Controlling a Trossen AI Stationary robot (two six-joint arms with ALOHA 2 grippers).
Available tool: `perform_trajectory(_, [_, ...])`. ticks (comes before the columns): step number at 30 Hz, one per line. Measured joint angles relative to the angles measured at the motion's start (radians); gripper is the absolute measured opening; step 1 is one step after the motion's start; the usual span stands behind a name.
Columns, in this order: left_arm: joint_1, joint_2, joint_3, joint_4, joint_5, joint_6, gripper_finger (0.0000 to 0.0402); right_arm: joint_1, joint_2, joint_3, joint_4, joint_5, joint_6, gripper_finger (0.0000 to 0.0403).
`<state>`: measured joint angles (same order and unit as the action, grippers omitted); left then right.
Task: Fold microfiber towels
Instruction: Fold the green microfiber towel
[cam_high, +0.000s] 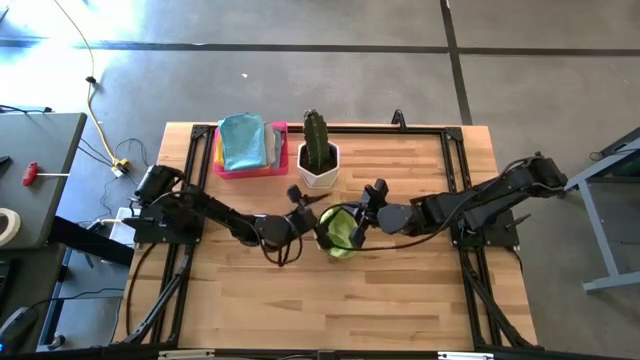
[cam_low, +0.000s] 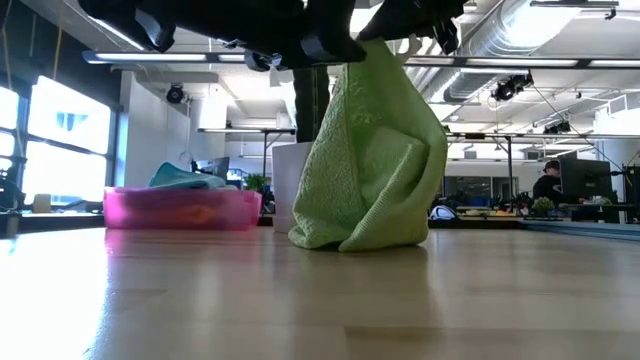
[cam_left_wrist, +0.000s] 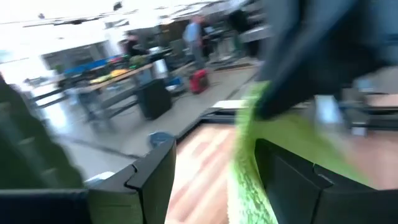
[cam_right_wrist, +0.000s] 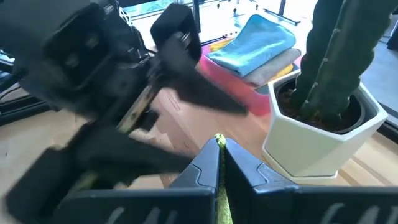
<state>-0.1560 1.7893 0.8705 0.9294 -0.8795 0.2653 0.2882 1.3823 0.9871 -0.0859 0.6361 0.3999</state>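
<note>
A lime green microfiber towel (cam_high: 340, 232) hangs bunched at the table's middle, and its lower end (cam_low: 350, 235) rests on the wood. My right gripper (cam_high: 358, 225) reaches in from the table's right and is shut on the towel's top. My left gripper (cam_high: 312, 222) comes level from the table's left and is open. In the left wrist view a towel edge (cam_left_wrist: 249, 162) stands between its fingers (cam_left_wrist: 149, 180), close to one of them. Folded blue, grey and yellow towels (cam_high: 245, 142) lie in the pink tray (cam_high: 280, 130). My right gripper pinches a thin strip of the towel's upper edge (cam_right_wrist: 219, 144) between its two shut fingers. It comes from the table's right, slanting a little downward. The towel hangs slack below the fingers with its bottom folds on the table. My left gripper: I cannot tell whether a finger touches the towel edge.
A cactus in a white pot (cam_high: 320, 160) stands just behind the towel, next to the pink tray at the far left. A black frame (cam_high: 455, 170) runs along the table's edges. Bare wood (cam_high: 330, 300) lies toward the near edge.
</note>
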Motion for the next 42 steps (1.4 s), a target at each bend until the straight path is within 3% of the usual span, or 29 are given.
perform_trajectory(3, [0.001,0.000,0.001,-0.053,-0.109,-0.021,0.0209,0.000,0.000,0.000,-0.001,0.000,-0.015,0.0000])
perform_trajectory(8, [-0.042,0.000,0.001,-0.301,-0.333,-0.183,0.0209,0.000,0.000,0.000,-0.004,0.000,-0.053,0.0000])
perform_trajectory(13, [-0.076,0.000,0.000,-0.654,-0.377,-0.499,0.0209,0.000,0.000,0.000,-0.004,0.000,-0.097,0.0000])
perform_trajectory(17, [-0.078,0.000,-0.015,-0.897,-0.337,-0.801,0.0209,0.000,0.000,0.000,0.001,-0.004,-0.113,0.0000])
perform_trajectory(20, [-0.069,0.000,-0.041,-0.963,-0.295,-0.937,0.0209,0.000,-0.002,0.000,0.005,-0.007,-0.115,0.0000])
perform_trajectory(28, [-0.043,0.000,-0.071,-0.950,-0.127,-0.975,0.0202,0.001,-0.002,0.000,0.042,-0.043,-0.139,0.0000])
perform_trajectory(32, [-0.026,0.000,-0.072,-0.944,-0.046,-0.996,0.0149,0.001,-0.003,0.000,0.038,-0.046,-0.139,0.0000])
perform_trajectory(37, [-0.031,-0.004,-0.069,-0.924,0.013,-0.950,0.0020,0.001,-0.003,0.000,-0.007,-0.050,-0.129,0.0000])
perform_trajectory(42, [-0.071,-0.064,-0.043,-0.938,0.073,-0.868,0.0008,0.016,-0.003,0.000,-0.046,-0.050,-0.152,0.0000])
